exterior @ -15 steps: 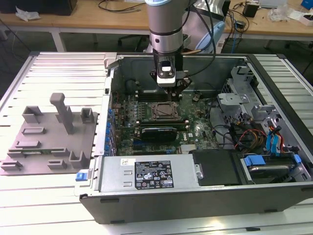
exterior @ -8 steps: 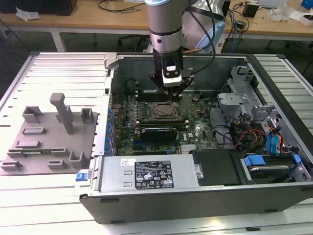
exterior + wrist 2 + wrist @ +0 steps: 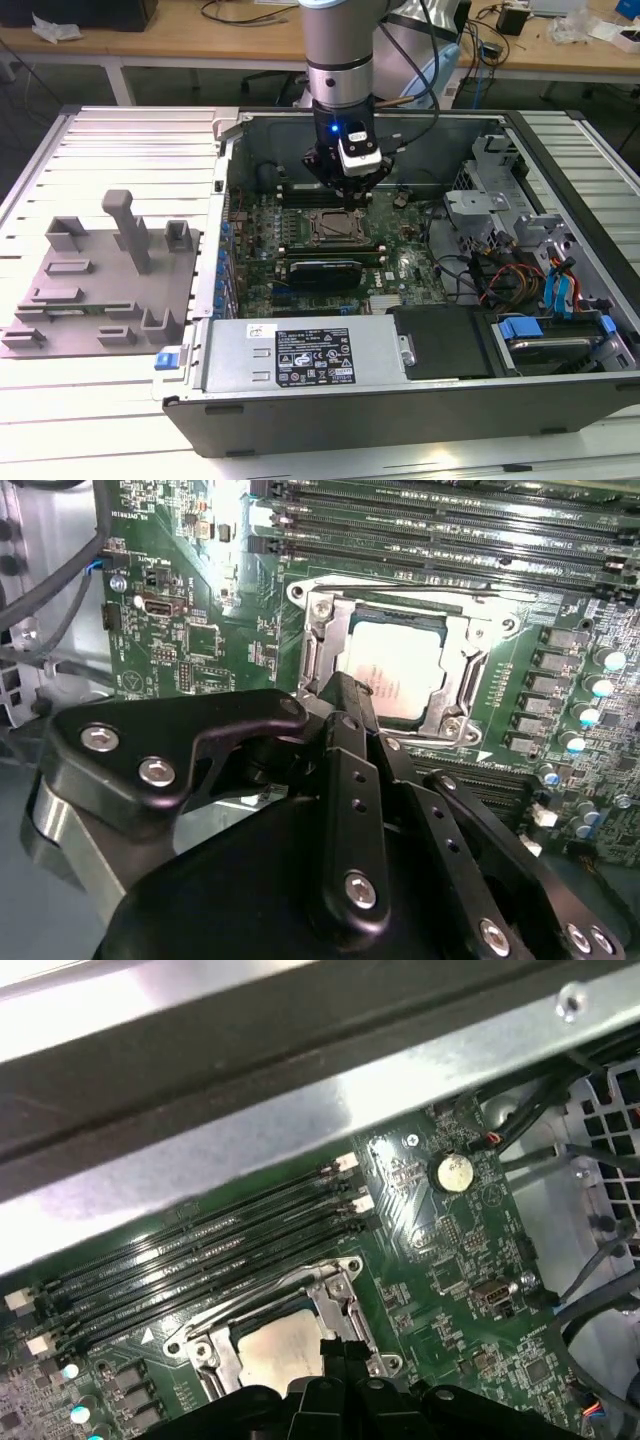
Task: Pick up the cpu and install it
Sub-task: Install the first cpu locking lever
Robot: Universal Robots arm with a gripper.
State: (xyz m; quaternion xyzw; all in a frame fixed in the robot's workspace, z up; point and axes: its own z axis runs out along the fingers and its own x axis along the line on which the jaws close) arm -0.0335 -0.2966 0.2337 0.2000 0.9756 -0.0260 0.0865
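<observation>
The cpu is a small silvery square lying flat inside the socket frame on the green motherboard, also seen in the first wrist view as the cpu. My gripper hovers just above the socket's edge with its black fingers pressed together and nothing between them. In the exterior view the gripper hangs inside the open computer case, right over the socket.
Memory slots run beside the socket. The case's metal wall rises close behind them. A silver power supply box fills the case's near side, drive bays and cables the exterior view's right. A grey fixture plate lies outside, on the left.
</observation>
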